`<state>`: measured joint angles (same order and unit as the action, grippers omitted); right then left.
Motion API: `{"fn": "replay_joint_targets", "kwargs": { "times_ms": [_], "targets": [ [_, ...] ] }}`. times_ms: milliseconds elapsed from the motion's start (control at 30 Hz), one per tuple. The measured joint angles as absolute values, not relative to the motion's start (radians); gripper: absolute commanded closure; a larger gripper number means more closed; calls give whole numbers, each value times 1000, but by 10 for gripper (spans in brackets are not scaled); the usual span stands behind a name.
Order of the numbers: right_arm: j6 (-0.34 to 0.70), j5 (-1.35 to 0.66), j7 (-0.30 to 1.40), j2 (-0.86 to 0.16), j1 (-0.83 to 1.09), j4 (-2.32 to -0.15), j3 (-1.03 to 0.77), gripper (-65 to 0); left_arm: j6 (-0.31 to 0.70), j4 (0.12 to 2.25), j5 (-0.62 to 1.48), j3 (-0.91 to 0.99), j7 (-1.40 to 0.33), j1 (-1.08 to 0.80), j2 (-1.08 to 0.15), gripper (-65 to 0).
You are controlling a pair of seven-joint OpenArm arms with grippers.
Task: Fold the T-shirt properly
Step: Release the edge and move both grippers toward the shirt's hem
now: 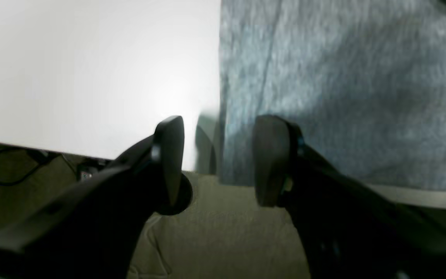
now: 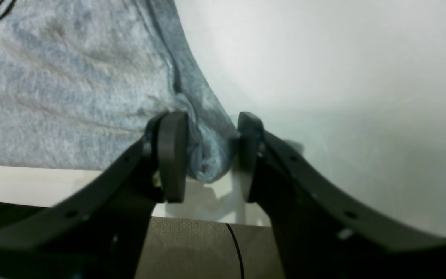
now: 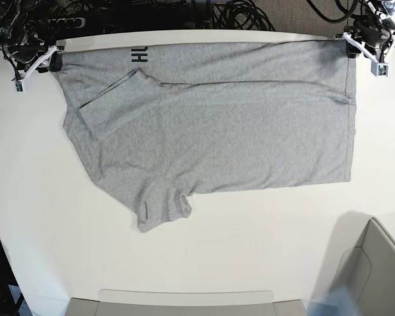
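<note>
Left gripper (image 1: 217, 161): jaws stand apart, straddling the shirt's edge at the table's far rim; no cloth pinched between the pads as far as I can see.
Right gripper (image 2: 211, 157): jaws apart too, with a bunched fold of grey fabric sitting loosely in the gap; I judge it released, not clamped.
T-shirt (image 3: 217, 138): spread across the white table (image 3: 204, 257), its far long edge folded over along the rim, black lettering showing near one corner, one sleeve sticking out toward the near side.
Step in hand: probably letting go after laying the first fold.
Doing it well: lift both grippers straight off so the corners don't drag; that loose sleeve will want tucking next.
</note>
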<state>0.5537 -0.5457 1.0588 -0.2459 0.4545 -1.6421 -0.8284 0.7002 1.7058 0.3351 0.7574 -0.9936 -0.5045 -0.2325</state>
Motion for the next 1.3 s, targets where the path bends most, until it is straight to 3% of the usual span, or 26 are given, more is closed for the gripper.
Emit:
{"fn": "replay_joint_targets", "kwargs": {
  "times_ms": [300, 567, 800, 900, 1167, 1300],
  "targets": [
    [553, -543, 1071, -245, 440, -1645, -828, -222, 700, 1706, 334, 757, -948, -493, -233, -298],
    [549, -529, 1078, -242, 447, -1812, -833, -222, 700, 1710, 334, 757, -909, -466, -237, -298],
    [546, -528, 1089, -215, 376, -1949, -910, -220, 700, 1837, 331, 757, -912, -405, -230, -243],
    [546, -534, 1082, -222, 326, -1974, -855, -220, 700, 1893, 332, 758, -912, -342, -217, -217],
    [543, -493, 1093, -226, 159, -1959, -576, -220, 695, 1922, 311, 694, -1002, -176, -176, -73],
    [535, -301, 1081, -215, -24, -1819, -392, -220, 697, 1921, 326, 523, -1013, -131, -182, -50]
  ]
}}
